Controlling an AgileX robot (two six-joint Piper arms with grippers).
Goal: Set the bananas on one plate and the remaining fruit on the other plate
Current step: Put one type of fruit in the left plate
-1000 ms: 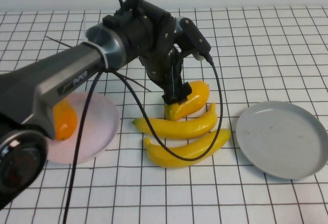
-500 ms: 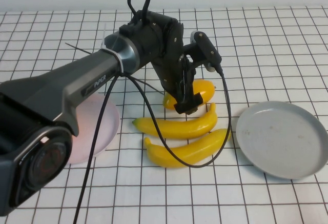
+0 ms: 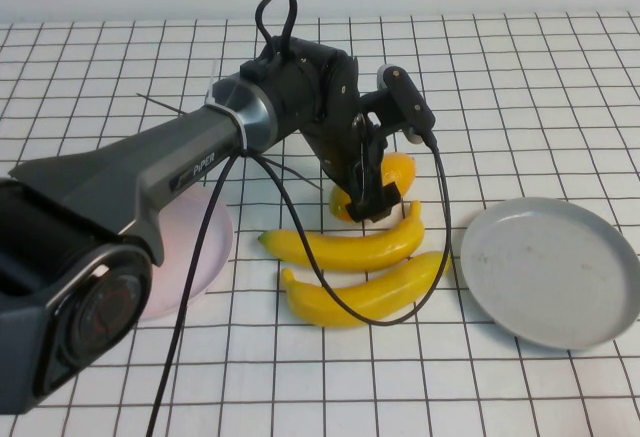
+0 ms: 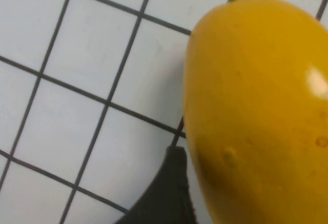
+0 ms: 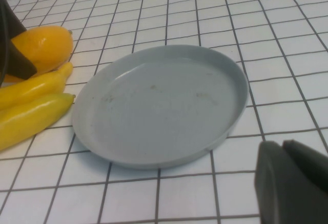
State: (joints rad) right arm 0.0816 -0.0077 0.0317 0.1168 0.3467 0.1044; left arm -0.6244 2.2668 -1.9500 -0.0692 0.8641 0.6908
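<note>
A plump orange-yellow fruit (image 3: 395, 172) lies mid-table, just behind the upper of two bananas (image 3: 345, 248); the lower banana (image 3: 366, 293) lies just in front. My left gripper (image 3: 368, 201) hangs open over this fruit's near end. In the left wrist view one dark finger (image 4: 170, 196) sits beside the fruit (image 4: 256, 106), and the other finger is out of frame. The pink plate (image 3: 203, 247) at left is mostly hidden by my left arm. The grey-blue plate (image 3: 550, 269) at right holds nothing. My right gripper (image 5: 285, 149) is shut, near the grey-blue plate (image 5: 159, 106).
A white gridded cloth covers the whole table. The left arm's black cable (image 3: 300, 257) loops down across both bananas. Bare cloth lies in front of the bananas and between them and the grey-blue plate.
My left arm shifted a little and came down over the fruit. The orange fruit seen on the pink plate a second ago is now hidden behind the arm.
</note>
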